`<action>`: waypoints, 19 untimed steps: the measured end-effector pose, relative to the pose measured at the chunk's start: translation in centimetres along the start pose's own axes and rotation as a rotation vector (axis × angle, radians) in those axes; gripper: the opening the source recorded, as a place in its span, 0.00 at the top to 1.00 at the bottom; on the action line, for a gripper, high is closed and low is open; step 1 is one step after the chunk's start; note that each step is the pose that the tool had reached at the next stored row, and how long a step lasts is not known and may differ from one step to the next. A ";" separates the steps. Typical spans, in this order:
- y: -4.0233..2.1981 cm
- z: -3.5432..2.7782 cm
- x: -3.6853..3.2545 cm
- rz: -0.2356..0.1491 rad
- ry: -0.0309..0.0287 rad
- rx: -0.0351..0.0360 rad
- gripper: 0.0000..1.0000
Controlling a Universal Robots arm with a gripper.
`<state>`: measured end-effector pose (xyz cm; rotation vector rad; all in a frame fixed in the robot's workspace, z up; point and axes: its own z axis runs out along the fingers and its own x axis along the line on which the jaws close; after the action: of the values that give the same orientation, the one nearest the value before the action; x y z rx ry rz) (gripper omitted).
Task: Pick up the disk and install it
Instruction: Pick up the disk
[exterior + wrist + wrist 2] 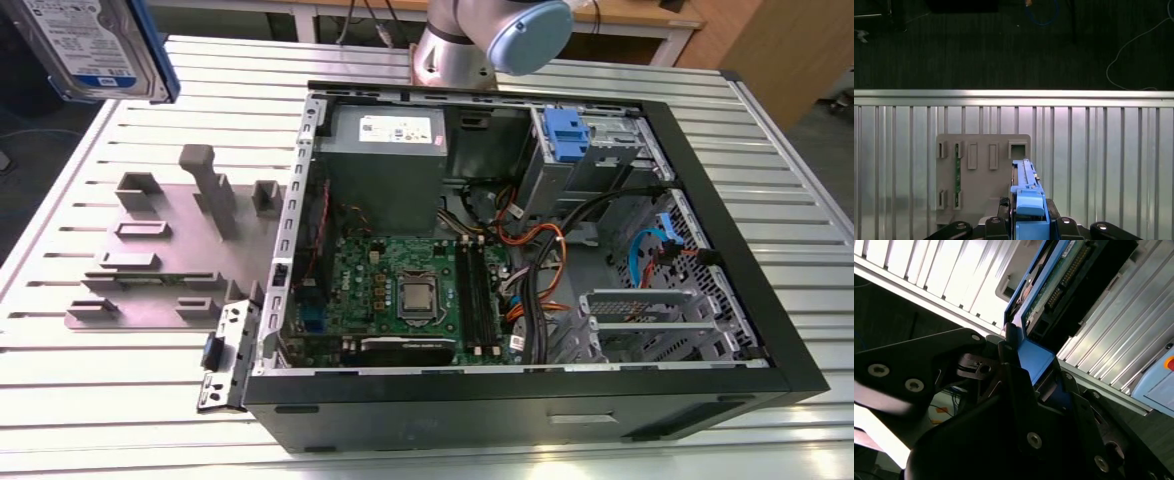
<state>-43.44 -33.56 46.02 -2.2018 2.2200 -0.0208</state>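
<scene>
High over the grey holder (167,255) beside the case (507,410), the gripper (1029,212), jaws closed on the blue end of the disk (1025,177), holds it on edge.

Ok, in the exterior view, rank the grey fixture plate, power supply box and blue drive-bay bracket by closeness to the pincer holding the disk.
1. grey fixture plate, the exterior view's left, nearest the held disk.
2. power supply box, inside the case.
3. blue drive-bay bracket, the exterior view's right.
</scene>
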 end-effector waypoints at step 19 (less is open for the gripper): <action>-0.02 -1.04 0.37 0.000 -0.0001 0.0000 0.64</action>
<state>-43.44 -33.93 47.06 -2.2017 2.2200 -0.0207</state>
